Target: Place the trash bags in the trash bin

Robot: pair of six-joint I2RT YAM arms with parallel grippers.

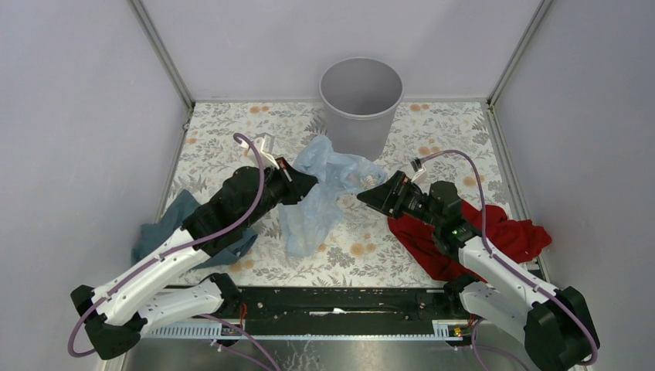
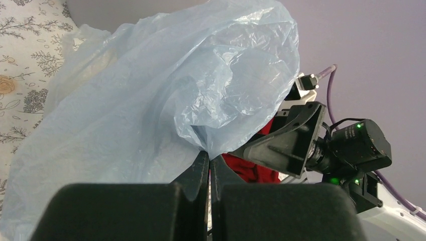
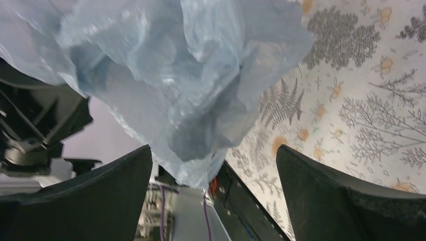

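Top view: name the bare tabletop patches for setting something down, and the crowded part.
Bare: the far corners either side of the trash bin; the near strip between the teal cloth and the red cloth, just short of the trash bag. Crowded: the centre, where the left gripper and right gripper meet at the bag.

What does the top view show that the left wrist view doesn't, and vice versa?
Only the top view: the grey trash bin, upright, and a teal cloth at the left. Only the left wrist: a close view of the left gripper closed on the trash bag at its edge. Both: the bag, the right gripper and the red cloth.
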